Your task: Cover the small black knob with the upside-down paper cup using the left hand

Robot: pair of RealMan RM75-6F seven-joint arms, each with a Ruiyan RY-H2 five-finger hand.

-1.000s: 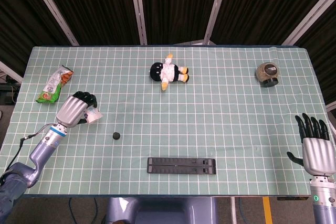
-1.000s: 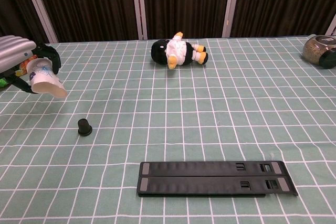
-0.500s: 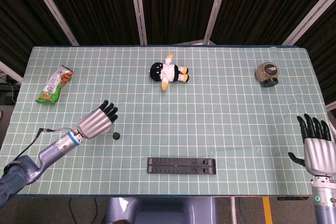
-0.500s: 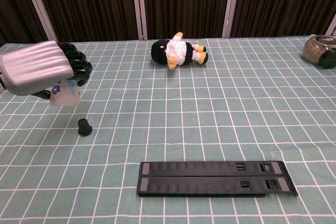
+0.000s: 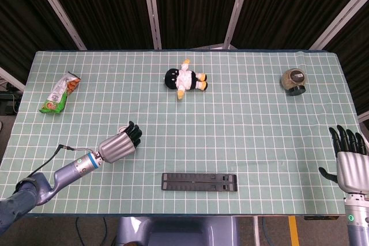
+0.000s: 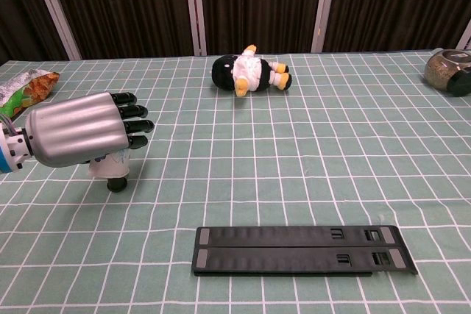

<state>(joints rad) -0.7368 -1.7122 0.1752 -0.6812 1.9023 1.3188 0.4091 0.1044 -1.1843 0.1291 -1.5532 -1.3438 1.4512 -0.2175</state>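
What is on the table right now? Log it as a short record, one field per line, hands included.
left hand: holds the paper cup upside down, directly over the knob
knob: small, black, its bottom edge showing under the cup's rim; not fully covered yet
right hand: at the table's right edge, fingers apart, holding nothing
plush toy: lying on its side at the far centre
snack bag: far left
jar: far right
black bar: flat, near edge
tablecloth: green with a white grid

head: overhead, whole table (image 5: pixel 242 113) | chest: low, near edge | shared: tabletop
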